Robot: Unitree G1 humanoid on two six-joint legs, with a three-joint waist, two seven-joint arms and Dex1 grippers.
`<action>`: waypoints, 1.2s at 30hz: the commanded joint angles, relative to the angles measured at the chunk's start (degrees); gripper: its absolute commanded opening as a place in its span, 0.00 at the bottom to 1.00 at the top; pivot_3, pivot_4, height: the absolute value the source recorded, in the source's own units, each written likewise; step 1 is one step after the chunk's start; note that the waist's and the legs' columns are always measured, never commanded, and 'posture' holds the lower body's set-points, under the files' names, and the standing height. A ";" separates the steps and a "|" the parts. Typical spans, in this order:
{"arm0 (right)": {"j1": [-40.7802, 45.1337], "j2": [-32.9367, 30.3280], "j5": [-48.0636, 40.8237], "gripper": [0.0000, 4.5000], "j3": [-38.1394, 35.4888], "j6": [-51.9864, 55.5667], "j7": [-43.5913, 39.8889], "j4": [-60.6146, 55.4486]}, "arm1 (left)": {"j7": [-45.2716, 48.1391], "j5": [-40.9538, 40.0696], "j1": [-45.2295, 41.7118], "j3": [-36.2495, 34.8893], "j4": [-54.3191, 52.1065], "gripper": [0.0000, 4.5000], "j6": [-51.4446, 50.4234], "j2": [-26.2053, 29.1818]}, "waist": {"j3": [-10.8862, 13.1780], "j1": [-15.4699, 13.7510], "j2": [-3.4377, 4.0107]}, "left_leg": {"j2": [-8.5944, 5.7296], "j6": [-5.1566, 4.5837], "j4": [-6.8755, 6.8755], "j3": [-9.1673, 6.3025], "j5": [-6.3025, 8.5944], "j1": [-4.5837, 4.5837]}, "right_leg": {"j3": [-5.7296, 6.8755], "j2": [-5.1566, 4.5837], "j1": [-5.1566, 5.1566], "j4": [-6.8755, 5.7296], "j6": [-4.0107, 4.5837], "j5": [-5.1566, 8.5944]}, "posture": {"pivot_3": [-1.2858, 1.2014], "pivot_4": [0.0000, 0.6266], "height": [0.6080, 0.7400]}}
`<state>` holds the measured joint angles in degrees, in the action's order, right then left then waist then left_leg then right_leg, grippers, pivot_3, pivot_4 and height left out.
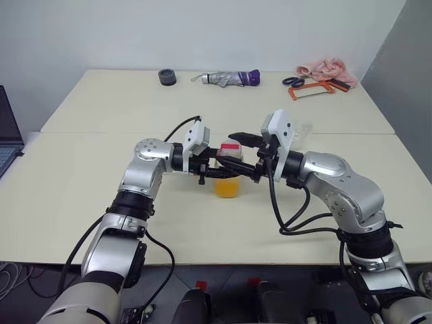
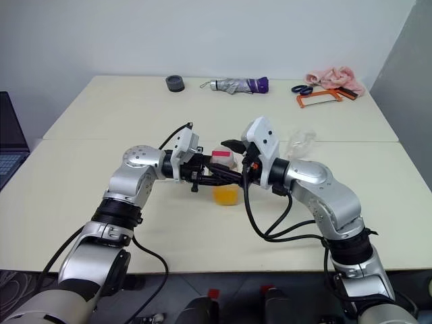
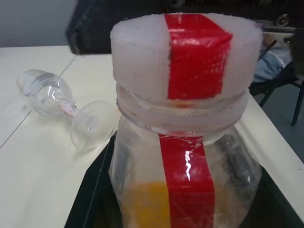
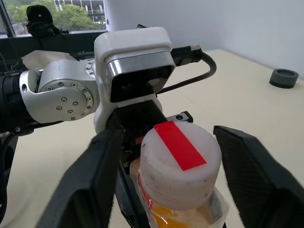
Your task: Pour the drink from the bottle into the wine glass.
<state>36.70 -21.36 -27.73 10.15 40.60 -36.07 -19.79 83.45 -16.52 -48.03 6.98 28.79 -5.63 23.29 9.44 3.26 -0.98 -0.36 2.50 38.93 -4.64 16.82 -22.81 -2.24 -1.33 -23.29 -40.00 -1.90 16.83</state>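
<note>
Orange drink point(image 1: 227, 187) fills the lower part of a clear plastic bottle point(image 1: 228, 172) held upright over a pale table point(image 1: 81, 182), near the robot's chest. Left gripper point(image 2: 202, 174) reaches in from the left, fingers clamped tight on the bottle's body below the neck. White cap point(image 4: 180, 164), w/ a red tape strip across its top and down the label, is still on. Right gripper point(image 4: 166, 175) comes from the right at cap height; its two black fingers point(image 4: 88, 183) stand apart on either side of the cap, not touching it. Wine glass point(image 3: 64, 107) lies on its side on the table, just beyond the right arm, empty.
</note>
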 commanded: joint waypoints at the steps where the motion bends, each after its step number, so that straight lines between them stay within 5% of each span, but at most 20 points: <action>1: 0.83 0.38 0.64 0.43 0.21 -1.79 -0.44 -1.90 | -0.19 -0.59 -1.96 -0.60 -1.89 0.40 0.77 -0.03 | 0.00 0.00 0.00 | 0.00 0.00 0.00 0.00 0.00 0.00 | 0.00 0.00 0.00 0.00 0.00 0.00 | 0.52 0.24 1.00; 11: -2.00 -4.26 13.67 0.40 4.14 -16.56 -0.68 -4.98 | -0.67 -0.90 -1.08 -0.73 -2.94 0.40 0.16 -0.01 | -0.01 0.00 -0.01 | -0.02 0.00 0.00 0.00 0.00 -0.01 | 0.02 0.01 -0.01 0.03 0.00 0.00 | 0.52 0.24 1.00; 17: -6.15 -4.32 7.19 0.39 -3.16 -12.35 0.38 -10.68 | -2.10 -1.02 -0.27 -1.40 -3.38 0.40 -0.32 0.18 | -0.01 -0.07 -0.01 | 0.02 0.01 0.00 0.00 0.00 -0.01 | 0.00 0.00 0.00 0.01 0.00 0.00 | 0.52 0.24 1.00; 21: -17.02 -8.68 3.88 0.39 -10.54 -7.54 0.42 -13.61 | -5.44 -1.71 0.19 -3.40 -3.19 0.40 -1.37 0.57 | -0.02 -0.61 -0.03 | 0.05 0.00 0.00 -0.06 0.00 -0.02 | 0.03 -0.07 0.05 0.04 0.00 0.00 | 0.52 0.24 1.00; 26: -30.30 -9.98 13.37 0.39 -13.24 -12.24 7.61 -4.83 | -8.46 -2.65 1.19 -5.41 -4.70 0.40 -2.95 0.90 | -0.02 -1.16 -0.04 | -0.05 -0.01 0.01 0.06 0.01 0.02 | -0.04 -0.03 0.07 0.02 0.00 0.00 | 0.52 0.24 1.00; 32: -32.75 -3.84 15.98 0.39 -17.60 -14.01 16.54 6.52 | -11.31 -3.91 3.07 -6.77 -8.74 0.40 -5.54 1.23 | -0.02 -0.93 -0.02 | 0.01 0.00 -0.02 0.15 0.00 0.09 | -0.12 0.08 0.04 -0.04 0.00 0.00 | 0.52 0.24 1.00; 36: -32.83 -2.17 12.38 0.68 -20.30 -12.41 14.98 6.79 | -13.32 -3.97 4.10 -7.39 -10.28 0.40 -6.26 1.71 | -0.02 -1.00 -0.01 | 0.02 0.00 -0.01 0.11 0.00 0.08 | -0.11 0.07 0.06 -0.03 0.00 0.00 | 0.52 0.24 1.00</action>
<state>3.45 -23.53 -13.66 -8.03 28.17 -20.57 -11.92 71.05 -19.13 -43.41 1.75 20.89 -12.08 24.21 9.41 2.25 -0.99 -0.35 2.50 38.92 -4.51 16.82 -22.73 -2.36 -1.27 -23.23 -40.04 -1.90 16.83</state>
